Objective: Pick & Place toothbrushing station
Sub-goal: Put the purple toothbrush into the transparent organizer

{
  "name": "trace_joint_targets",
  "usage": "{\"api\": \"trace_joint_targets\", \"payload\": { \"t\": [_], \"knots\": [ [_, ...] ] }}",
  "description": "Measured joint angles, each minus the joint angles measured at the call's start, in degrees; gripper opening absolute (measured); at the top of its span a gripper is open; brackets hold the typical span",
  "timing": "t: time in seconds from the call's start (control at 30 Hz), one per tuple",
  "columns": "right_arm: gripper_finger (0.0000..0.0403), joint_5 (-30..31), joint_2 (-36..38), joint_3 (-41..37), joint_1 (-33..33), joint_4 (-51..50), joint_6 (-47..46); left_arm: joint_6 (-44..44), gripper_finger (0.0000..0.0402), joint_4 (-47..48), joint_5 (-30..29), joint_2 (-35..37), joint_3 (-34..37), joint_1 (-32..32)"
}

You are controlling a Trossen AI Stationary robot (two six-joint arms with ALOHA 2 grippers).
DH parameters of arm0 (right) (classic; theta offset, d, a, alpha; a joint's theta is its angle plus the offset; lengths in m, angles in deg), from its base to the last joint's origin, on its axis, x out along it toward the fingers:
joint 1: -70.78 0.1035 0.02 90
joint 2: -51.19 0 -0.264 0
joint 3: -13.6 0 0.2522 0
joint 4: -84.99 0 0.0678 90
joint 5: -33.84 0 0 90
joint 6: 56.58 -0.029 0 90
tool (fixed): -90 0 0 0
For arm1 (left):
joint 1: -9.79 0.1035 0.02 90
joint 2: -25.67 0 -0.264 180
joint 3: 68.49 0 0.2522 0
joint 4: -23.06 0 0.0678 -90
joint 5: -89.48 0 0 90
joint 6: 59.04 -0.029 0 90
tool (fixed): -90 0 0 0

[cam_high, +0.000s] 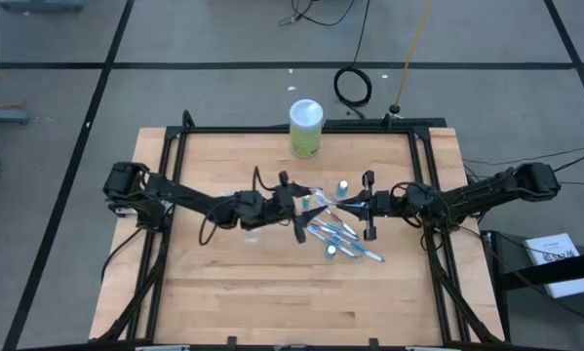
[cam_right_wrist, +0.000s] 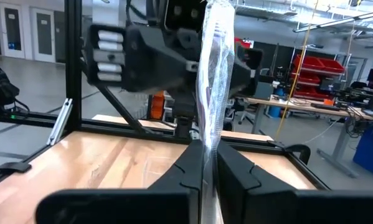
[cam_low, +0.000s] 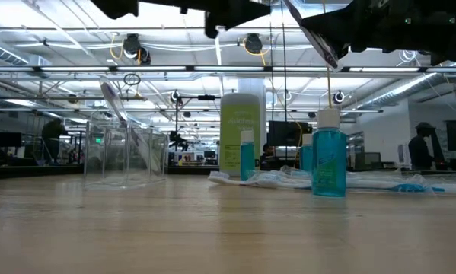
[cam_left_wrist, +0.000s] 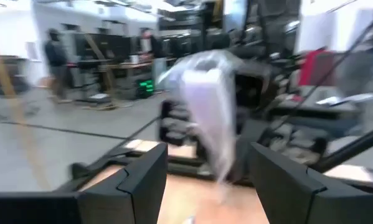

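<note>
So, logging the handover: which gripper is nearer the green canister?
Left. The left gripper sits just below-left of the green canister; the right gripper, shut on a wrapped toothbrush, is farther right.

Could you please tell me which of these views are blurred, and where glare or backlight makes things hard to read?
Left wrist view: blurred throughout, wrapped toothbrush smeared. Right wrist view: sharp, wrapper glinting. Low view: bright ceiling lights silhouette the arms; clear plastic cup faint. High view: evenly lit.

grey floor [cam_high: 223,39], ceiling lights [cam_low: 75,46], red shelving [cam_right_wrist: 314,74]
</note>
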State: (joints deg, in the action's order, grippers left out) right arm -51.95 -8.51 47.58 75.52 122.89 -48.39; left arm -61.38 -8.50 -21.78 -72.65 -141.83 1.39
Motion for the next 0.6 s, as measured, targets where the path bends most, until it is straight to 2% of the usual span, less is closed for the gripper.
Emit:
{"api": "trace_joint_targets", "payload": {
  "t": [0.13, 0.6],
  "knots": [
    [0.0013, 0.0, -0.89, 0.0, 0.0, 0.83, 0.24, 1.92, 0.0227, -0.06, 5.15, -0.08, -1.12, 1.08],
    [0.0013, -0.04, -1.21, 0.0, 0.0, 2.23, 0.1, 4.21, 0.0227, 0.54, 6.06, -0.05, -1.1, 2.65]
  ]
}}
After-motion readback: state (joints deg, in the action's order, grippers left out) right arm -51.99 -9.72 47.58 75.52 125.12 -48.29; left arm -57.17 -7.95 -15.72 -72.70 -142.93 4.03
